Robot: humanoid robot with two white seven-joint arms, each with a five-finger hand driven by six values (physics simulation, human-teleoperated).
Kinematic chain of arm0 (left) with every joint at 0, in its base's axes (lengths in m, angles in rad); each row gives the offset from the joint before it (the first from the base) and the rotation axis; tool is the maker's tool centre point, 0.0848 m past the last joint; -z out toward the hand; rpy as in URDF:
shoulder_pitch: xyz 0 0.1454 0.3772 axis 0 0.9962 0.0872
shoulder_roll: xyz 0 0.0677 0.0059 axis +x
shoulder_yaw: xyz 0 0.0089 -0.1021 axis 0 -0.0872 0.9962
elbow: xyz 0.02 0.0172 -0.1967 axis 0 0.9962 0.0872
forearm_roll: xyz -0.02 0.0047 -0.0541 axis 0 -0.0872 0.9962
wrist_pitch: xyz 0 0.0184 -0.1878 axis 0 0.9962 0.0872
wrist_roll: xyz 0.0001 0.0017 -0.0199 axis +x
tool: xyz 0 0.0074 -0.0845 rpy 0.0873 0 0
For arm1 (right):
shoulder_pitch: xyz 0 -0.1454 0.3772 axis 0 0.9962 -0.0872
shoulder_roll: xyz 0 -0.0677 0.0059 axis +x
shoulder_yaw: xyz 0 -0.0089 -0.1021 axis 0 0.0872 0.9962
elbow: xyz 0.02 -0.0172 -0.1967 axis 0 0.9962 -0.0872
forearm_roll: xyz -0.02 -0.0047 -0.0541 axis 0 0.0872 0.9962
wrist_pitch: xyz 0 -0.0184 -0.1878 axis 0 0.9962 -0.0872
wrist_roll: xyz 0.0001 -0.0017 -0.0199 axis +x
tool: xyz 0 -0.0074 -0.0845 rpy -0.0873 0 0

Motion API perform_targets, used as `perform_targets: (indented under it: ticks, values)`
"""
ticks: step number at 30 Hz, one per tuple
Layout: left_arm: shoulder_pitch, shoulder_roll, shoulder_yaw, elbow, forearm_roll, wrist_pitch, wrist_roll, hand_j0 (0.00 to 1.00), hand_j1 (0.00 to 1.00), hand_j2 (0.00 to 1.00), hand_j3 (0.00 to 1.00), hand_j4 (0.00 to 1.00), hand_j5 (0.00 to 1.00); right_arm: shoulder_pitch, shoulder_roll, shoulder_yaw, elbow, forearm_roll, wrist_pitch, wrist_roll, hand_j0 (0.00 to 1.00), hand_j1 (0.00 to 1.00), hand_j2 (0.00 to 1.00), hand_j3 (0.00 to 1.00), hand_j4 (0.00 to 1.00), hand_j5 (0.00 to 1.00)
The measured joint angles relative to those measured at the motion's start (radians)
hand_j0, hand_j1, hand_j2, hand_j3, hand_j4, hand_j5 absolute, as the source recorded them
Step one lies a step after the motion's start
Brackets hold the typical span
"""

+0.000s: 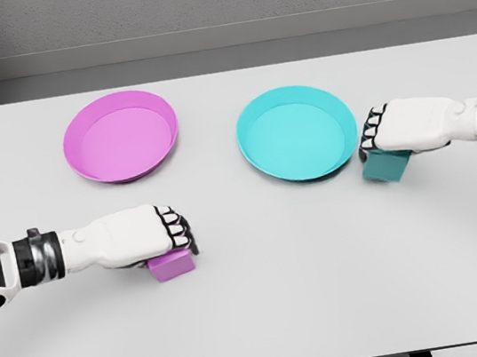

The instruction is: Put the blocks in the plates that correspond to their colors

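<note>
On the white table (260,319), seen from the head camera, your left hand (126,237) is curled down over the pink block (172,265), and your right hand (406,126) closes likewise on the teal block (387,165). Each block sits on its own side, the teal one just beside the teal plate (296,132) and the pink one nearer you than the pink plate (120,135), so each arm likely needs only a short carry.

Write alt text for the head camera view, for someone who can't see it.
Two white robot arms reach over a white table, the left robot hand curled over a pink block and the right robot hand curled over a teal block. Farther back sit a pink plate on the left and a teal plate on the right, both empty.
</note>
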Motion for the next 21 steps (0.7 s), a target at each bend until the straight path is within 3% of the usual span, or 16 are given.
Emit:
perform_targets:
  ticks: [21]
  values:
    - [-0.097, -0.012, 0.006, 0.109, 0.020, -0.002, -0.001, 0.61, 0.61, 0.61, 0.61, 0.61, 0.61, -0.049, -0.005, -0.003, 0.001, -0.003, 0.000, -0.001, 0.59, 0.59, 0.59, 0.59, 0.59, 0.59]
